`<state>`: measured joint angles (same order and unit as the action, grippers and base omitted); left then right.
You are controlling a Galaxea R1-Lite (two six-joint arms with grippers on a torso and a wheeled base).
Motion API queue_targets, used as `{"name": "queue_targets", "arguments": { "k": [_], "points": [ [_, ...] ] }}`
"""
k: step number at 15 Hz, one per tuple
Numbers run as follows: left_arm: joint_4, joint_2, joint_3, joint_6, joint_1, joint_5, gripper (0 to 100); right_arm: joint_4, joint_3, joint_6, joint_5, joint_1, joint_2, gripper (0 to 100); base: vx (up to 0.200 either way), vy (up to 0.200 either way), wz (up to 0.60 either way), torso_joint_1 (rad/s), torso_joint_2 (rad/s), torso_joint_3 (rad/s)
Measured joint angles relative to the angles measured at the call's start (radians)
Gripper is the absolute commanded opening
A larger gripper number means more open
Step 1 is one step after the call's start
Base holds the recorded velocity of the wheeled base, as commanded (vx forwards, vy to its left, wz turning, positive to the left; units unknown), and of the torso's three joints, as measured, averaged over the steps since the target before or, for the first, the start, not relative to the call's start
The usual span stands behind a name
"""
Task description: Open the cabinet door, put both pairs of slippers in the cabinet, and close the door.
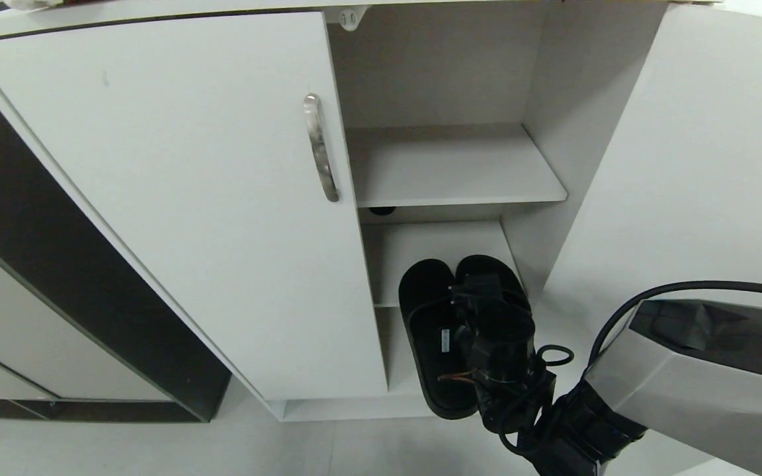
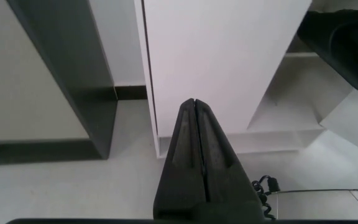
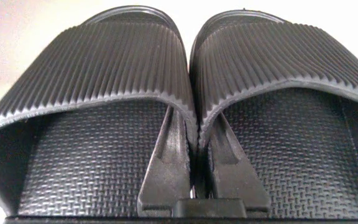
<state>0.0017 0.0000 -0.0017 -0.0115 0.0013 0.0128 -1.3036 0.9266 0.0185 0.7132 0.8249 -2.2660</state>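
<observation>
Right arm (image 1: 678,377): angular silver-grey shell with a glossy black top panel, a black wrist, and black cables (image 1: 718,285) arching and looping beside it. Left fingers (image 2: 182,155) are broad matte-black wedges; right fingers (image 3: 166,168) are slimmer, tapered and black

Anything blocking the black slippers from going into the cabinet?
Nothing visible. The right door is swung open, and the right pincer holds the slippers at the opening, toes over the lower shelf.
</observation>
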Motion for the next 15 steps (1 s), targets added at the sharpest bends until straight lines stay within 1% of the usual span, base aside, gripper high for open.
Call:
{"name": "queue_targets", "arguments": {
  "k": [2, 6, 9, 11, 15],
  "points": [
    [0.000, 0.000, 0.000, 0.000, 0.000, -0.001, 0, -0.030, -0.003, 0.000, -0.002, 0.000, -0.002, 0, 0.000, 0.000, 0.00, 0.000, 0.00, 0.000],
    [0.000, 0.000, 0.000, 0.000, 0.000, 0.000, 0, -0.032, 0.009, 0.005, -0.005, 0.004, -0.034, 0, 0.000, 0.000, 0.00, 0.000, 0.00, 0.000],
    [0.000, 0.000, 0.000, 0.000, 0.000, -0.002, 0, 0.005, 0.096, -0.001, -0.007, -0.018, -0.076, 0, 0.000, 0.000, 0.00, 0.000, 0.00, 0.000],
    [0.000, 0.000, 0.000, -0.001, 0.000, -0.002, 0, 0.089, 0.210, -0.001, -0.009, -0.042, -0.109, 0, 0.000, 0.000, 0.00, 0.000, 0.00, 0.000],
    [0.000, 0.000, 0.000, -0.002, 0.000, -0.003, 0, 0.289, 0.508, -0.001, -0.018, -0.100, -0.186, 0, 0.000, 0.000, 0.00, 0.000, 0.00, 0.000]
  ]
}}
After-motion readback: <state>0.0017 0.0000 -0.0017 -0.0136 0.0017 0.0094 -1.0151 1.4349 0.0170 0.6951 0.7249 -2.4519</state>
